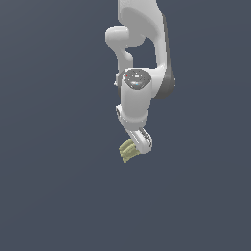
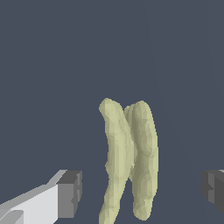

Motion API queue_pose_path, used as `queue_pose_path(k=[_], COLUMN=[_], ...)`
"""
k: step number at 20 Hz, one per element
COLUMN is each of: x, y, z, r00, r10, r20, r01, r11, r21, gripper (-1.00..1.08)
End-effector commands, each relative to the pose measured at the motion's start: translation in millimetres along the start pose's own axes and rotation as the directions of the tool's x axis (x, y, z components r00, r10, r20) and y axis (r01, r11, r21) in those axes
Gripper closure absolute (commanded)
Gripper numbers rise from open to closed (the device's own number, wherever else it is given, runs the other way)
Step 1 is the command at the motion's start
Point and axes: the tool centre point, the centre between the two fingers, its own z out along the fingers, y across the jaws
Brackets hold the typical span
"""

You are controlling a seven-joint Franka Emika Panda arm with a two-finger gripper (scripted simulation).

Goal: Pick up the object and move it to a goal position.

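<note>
The object (image 2: 129,157) lies between the spread pincer's (image 2: 142,190) fingers, touching neither.

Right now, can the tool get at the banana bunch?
Probably yes: the tool is open, its pads stand on either side of the banana bunch, and nothing lies between.
</note>
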Motion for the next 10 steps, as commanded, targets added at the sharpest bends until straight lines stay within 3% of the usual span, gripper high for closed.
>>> queue_pose_path(k=[1,10], x=[0.0,-0.2], y=[0.0,1.0], z=[0.0,30.8], r00=[1.0,1.0], r10=[0.0,0.003], r20=[0.0,0.0], r01=[0.0,-0.003], r11=[1.0,1.0], r21=[0.0,0.0], gripper=[-0.92,-0.92])
